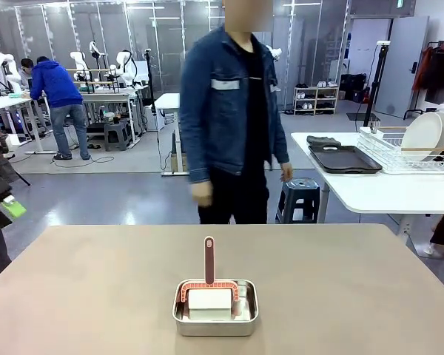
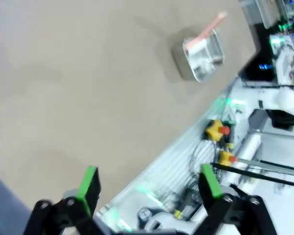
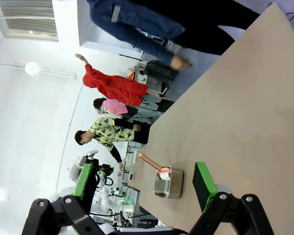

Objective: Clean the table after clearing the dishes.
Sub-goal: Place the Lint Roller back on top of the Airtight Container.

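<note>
On the beige worktop (image 1: 96,288), at six o'clock near the robot-side edge, sits a small steel pan (image 1: 215,307) holding a white pad with a reddish-brown brush handle (image 1: 209,259). Handle stands nearly upright out of the pan, leaning toward twelve o'clock, long axis running six to twelve, free end pointing at the person (image 1: 233,111) beyond the far edge. Pan's own long axis runs three to nine. Rest of the worktop bare; plates (image 1: 423,135) parked in a wire rack on the white side table at two o'clock, a dark tray (image 1: 344,158) beside them, so clearing looks done and wiping not yet begun.

Left claw (image 2: 149,188) spread wide, green pads well apart, nothing between them, hovering over the near edge with the pan far off. Right claw (image 3: 144,183) likewise wide open and empty, pan and handle ahead of it.

Risks, judged from here: a pinch low on the thin tilted handle could tip or drag the light pan; a grab off the handle's axis could let it twist and slip; a hurried lift could pull the pan along if the pad catches its rim. Person close at twelve o'clock, so a wide sweep might reach toward that hand (image 1: 202,194).
</note>
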